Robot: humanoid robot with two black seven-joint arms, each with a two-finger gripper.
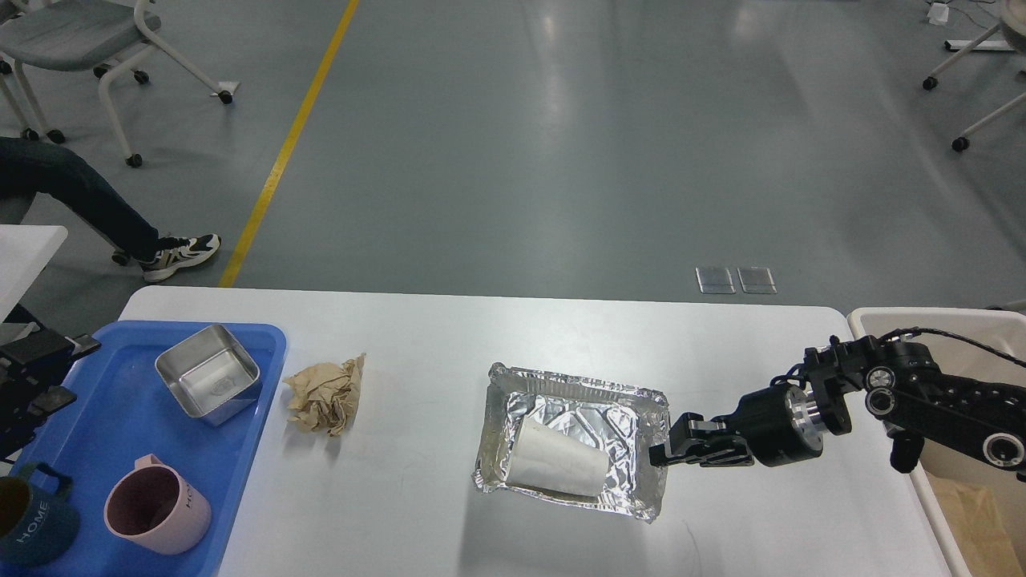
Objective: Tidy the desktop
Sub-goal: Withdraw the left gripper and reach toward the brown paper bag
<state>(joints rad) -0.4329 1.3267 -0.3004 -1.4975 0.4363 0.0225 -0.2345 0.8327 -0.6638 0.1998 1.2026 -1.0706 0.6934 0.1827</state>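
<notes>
Held up above the white desktop point(497, 336) is a foil tray point(597, 413) with a white paper cup point(557, 469) lying on its side inside. My right gripper point(661, 450) is shut on the foil tray's right rim. A crumpled brown paper ball point(325, 394) lies left of the middle. My left gripper point(52, 373) is at the far left edge over the blue tray's corner, open and empty, only partly in view.
A blue tray point(104, 425) at the left holds a steel square container point(208, 383), a pink mug point(156, 505) and a dark blue mug point(32, 525). A beige bin point(954, 328) stands off the right end. A person's leg and chairs are beyond the table.
</notes>
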